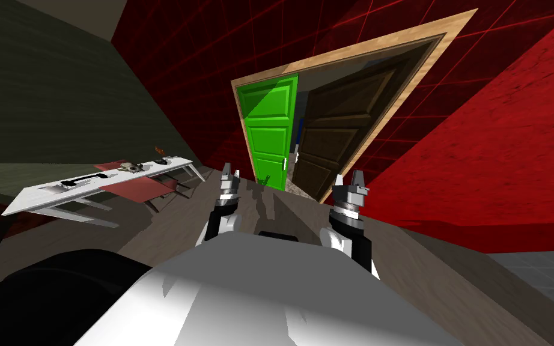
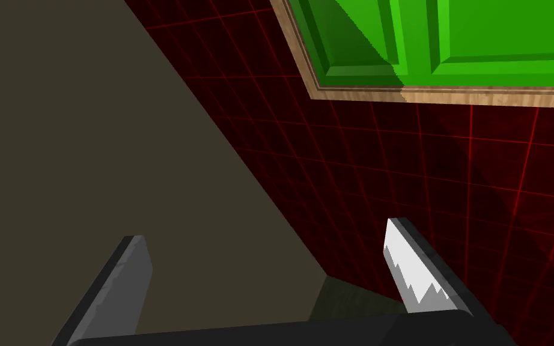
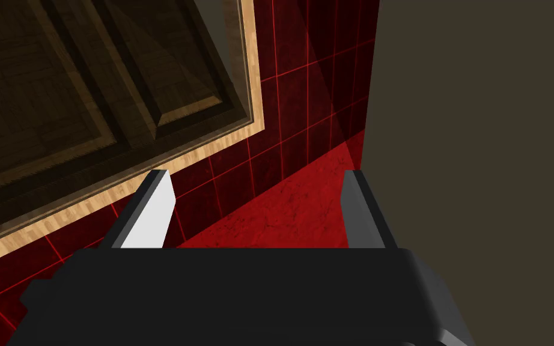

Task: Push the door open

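Note:
A bright green panelled door (image 1: 270,129) stands in the left part of a light wood frame (image 1: 390,114) set in a red tiled wall. It has a small pale handle (image 1: 284,163) at its free edge. To its right, through the opening, a dark brown panelled door (image 1: 336,132) shows. Both my grippers hang short of the doorway, touching nothing. The left gripper (image 1: 231,170) is open; its wrist view has the left gripper (image 2: 264,229) below the green door (image 2: 450,42). The right gripper (image 1: 348,176) is open too; in its wrist view the right gripper (image 3: 256,173) faces the brown door (image 3: 77,78).
A long white table (image 1: 35,197) with several small things stands to the left, with a reddish-brown low table (image 1: 140,187) beside it. A plain red wall (image 1: 498,156) closes in on the right. Brown floor (image 1: 288,210) runs from me to the doorway.

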`<state>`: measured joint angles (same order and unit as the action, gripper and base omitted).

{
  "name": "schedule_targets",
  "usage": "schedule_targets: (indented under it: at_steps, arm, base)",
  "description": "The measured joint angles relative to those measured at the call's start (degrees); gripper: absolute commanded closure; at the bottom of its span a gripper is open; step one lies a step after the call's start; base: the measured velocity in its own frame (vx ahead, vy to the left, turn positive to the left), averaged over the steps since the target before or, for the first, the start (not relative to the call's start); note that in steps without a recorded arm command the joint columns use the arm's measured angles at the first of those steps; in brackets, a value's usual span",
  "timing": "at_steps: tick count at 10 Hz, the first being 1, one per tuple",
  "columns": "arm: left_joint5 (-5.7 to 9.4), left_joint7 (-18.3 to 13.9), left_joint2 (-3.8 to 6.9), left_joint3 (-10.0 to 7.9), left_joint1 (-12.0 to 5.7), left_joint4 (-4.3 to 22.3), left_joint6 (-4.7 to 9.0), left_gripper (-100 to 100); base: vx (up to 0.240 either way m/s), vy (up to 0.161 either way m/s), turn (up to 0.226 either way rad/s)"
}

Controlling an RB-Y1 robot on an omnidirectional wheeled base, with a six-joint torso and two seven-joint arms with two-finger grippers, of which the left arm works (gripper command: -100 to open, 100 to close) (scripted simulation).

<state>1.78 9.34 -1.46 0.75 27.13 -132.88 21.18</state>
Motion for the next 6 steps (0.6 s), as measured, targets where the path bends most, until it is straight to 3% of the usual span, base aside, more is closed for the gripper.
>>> schedule_targets:
  at_steps: [6]
  arm:
    - [3.56, -6.26, 2.27, 0.16, -2.33, 7.63, 2.73, -100]
  base:
    - [0.123, 0.016, -0.118]
